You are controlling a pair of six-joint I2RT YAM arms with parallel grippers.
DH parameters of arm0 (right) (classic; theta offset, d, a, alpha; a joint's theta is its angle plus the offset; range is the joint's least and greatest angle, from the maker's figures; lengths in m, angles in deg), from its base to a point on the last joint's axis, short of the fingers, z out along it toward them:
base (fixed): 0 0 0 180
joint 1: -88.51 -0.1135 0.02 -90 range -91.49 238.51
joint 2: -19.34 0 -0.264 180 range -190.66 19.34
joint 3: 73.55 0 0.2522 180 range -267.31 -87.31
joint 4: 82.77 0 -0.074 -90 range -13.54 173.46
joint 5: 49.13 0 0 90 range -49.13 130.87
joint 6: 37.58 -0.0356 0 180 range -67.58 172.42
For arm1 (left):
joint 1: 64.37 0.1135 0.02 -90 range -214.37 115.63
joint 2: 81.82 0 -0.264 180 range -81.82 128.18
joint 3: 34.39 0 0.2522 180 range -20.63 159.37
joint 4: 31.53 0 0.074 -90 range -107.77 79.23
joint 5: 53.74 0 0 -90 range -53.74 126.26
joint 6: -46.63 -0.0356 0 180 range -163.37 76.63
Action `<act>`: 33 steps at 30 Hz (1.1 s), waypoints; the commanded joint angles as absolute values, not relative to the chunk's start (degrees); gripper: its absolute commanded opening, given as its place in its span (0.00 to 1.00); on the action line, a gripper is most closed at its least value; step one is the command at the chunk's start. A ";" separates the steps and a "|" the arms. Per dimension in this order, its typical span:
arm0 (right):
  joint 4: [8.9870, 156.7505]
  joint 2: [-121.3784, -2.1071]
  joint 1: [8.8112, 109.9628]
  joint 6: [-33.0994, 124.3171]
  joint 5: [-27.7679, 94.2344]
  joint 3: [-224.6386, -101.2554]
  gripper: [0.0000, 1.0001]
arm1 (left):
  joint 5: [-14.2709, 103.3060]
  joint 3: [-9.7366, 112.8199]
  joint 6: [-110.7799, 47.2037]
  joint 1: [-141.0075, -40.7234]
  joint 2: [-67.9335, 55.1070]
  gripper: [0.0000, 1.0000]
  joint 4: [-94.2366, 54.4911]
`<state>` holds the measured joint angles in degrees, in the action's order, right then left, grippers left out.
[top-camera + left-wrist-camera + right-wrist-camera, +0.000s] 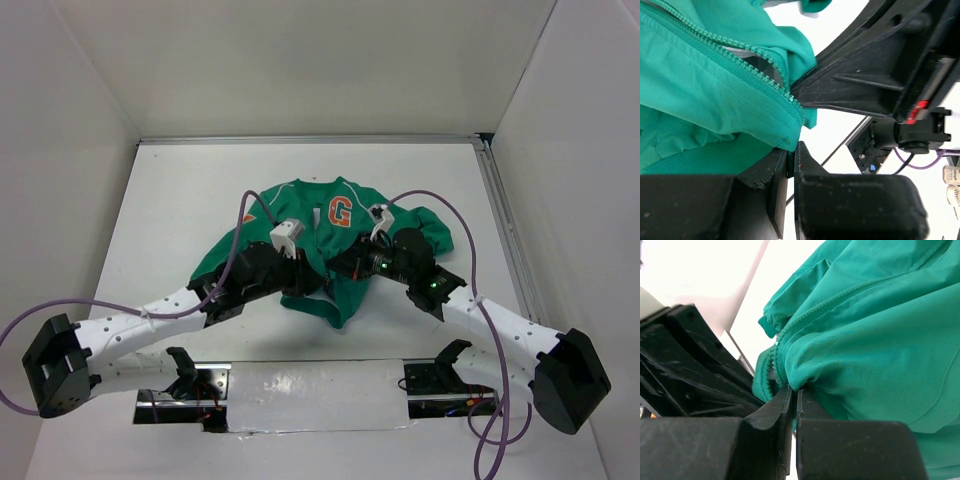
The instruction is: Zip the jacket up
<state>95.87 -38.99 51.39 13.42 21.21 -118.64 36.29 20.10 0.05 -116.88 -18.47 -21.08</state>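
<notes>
Find the jacket (305, 203) lying crumpled on the table (180, 200), orange patch (340, 212) up, with the lower end of its zipper (740, 60) toward the arm bases. The left gripper (792, 160) is closed on the hem corner at that zipper end, where the teeth stand parted. The right gripper (794, 395) is clamped tight on the facing hem edge, just beside the same zipper end.

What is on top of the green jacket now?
The left pincer and right pincer, both closed on the jacket by its zipper. Their arms cover its lower front.
</notes>
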 commanded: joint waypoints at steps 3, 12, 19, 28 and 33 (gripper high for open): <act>99.74 -37.53 51.95 11.03 24.70 -121.76 0.00 | 38.10 22.61 -1.44 -116.75 -15.29 0.00 -19.71; 100.43 -35.33 57.75 7.78 20.93 -121.42 0.00 | 40.82 22.27 1.55 -116.75 -11.59 0.00 -13.29; 88.14 -34.45 55.74 17.97 22.76 -123.35 0.00 | 38.99 23.40 -0.03 -116.75 -13.18 0.00 -14.87; 81.55 -32.52 52.22 26.66 22.04 -122.47 0.69 | 41.78 27.80 0.84 -112.71 -12.48 0.00 -13.64; 71.71 -30.16 45.91 29.73 36.57 -125.80 0.74 | 46.08 30.35 3.48 -107.71 -11.95 0.00 -10.74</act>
<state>78.58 -33.39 49.09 25.16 28.43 -121.79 41.95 26.99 2.13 -110.56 -12.15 -11.29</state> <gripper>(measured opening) 0.734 0.184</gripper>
